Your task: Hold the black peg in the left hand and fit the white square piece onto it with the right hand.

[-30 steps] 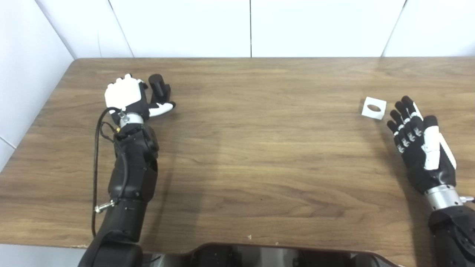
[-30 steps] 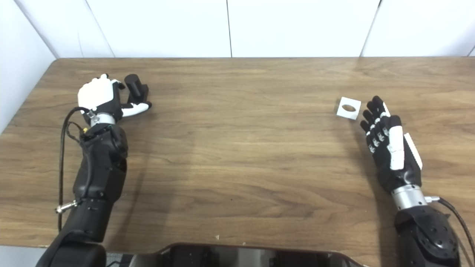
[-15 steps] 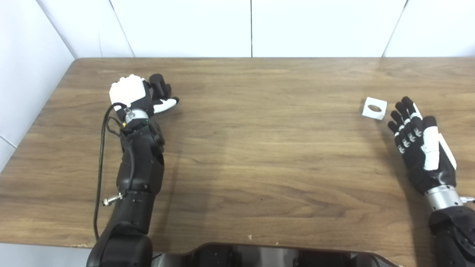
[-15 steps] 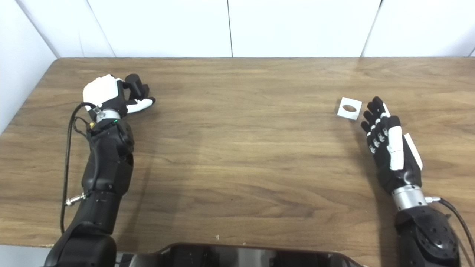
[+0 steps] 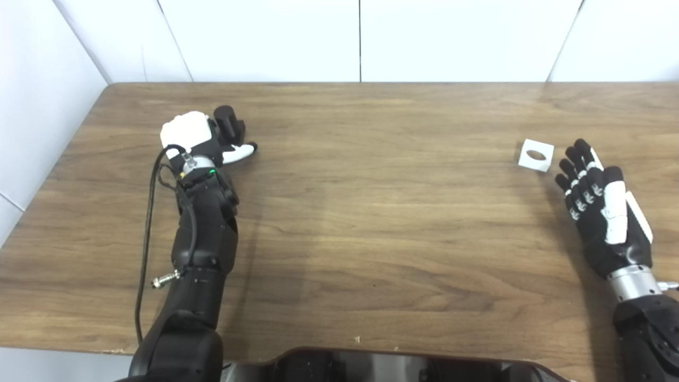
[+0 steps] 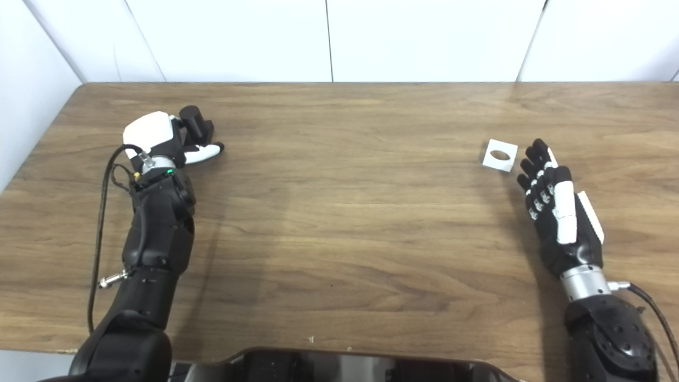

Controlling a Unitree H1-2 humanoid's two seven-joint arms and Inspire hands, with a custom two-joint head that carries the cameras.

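While the left hand (image 5: 193, 137) in the upper left of the frame curls its fingers around the upright black peg (image 5: 227, 123), apparently gripping it, the white square piece (image 5: 536, 155) lies untouched on the table (image 5: 371, 212) at right, just beyond the empty, spread-fingered right hand (image 5: 599, 201). Picking up and fitting remain.

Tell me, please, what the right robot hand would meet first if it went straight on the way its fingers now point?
Probably the white square piece. The right robot hand lies open, fingers pointing up-left toward it, a small gap between. Height above the table is unclear, so it might pass over.
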